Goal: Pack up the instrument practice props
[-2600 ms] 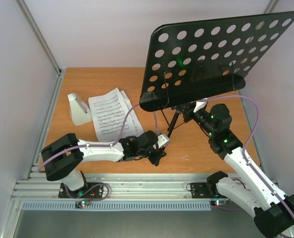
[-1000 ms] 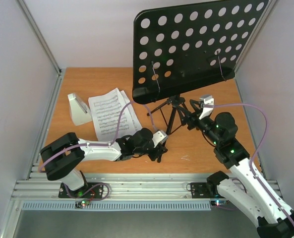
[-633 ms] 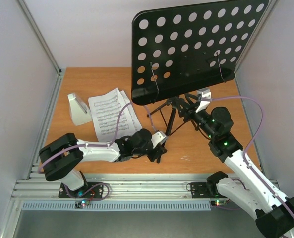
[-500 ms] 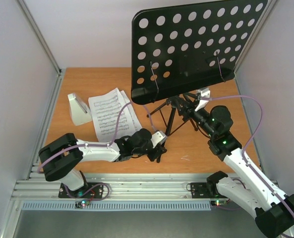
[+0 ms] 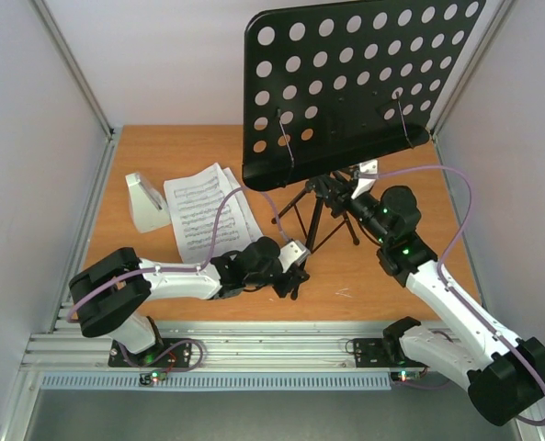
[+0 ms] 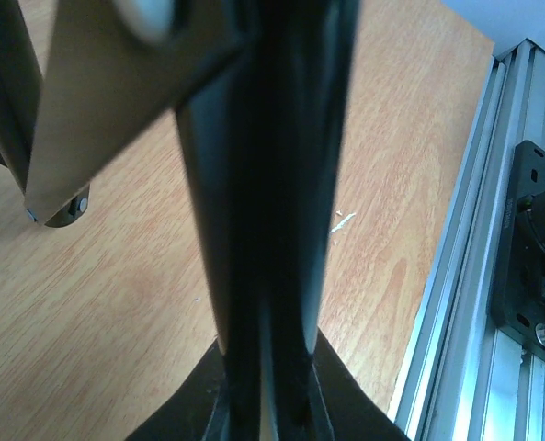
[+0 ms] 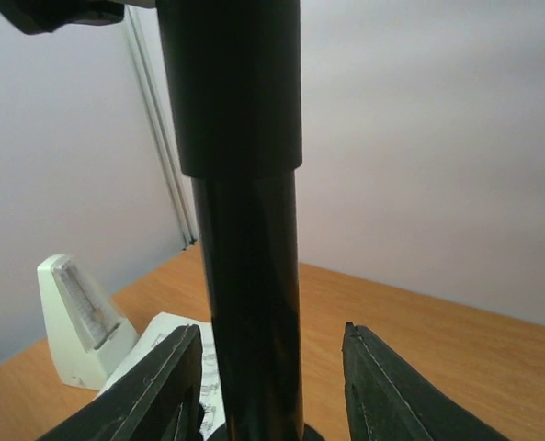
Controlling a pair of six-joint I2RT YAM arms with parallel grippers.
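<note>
The left gripper (image 5: 292, 274) is clamped on a smooth black tripod leg (image 6: 263, 230) of the music stand (image 5: 346, 92), low centre. The right gripper (image 7: 272, 329) has its fingers parted either side of the round pole (image 7: 244, 239), not pinching it. The perforated desk (image 5: 382, 55) fills the upper right, while printed sheet-music pages (image 5: 203, 211) and a pale pyramid metronome (image 5: 145, 202) sit centre left on the wood-grain table (image 5: 208, 147).

From above, the stand (image 5: 346, 83) partly hides the right end effector (image 5: 338, 190) from you, and its top corner runs off frame. In your left wrist view, its leg (image 6: 263, 202) is blurred.
</note>
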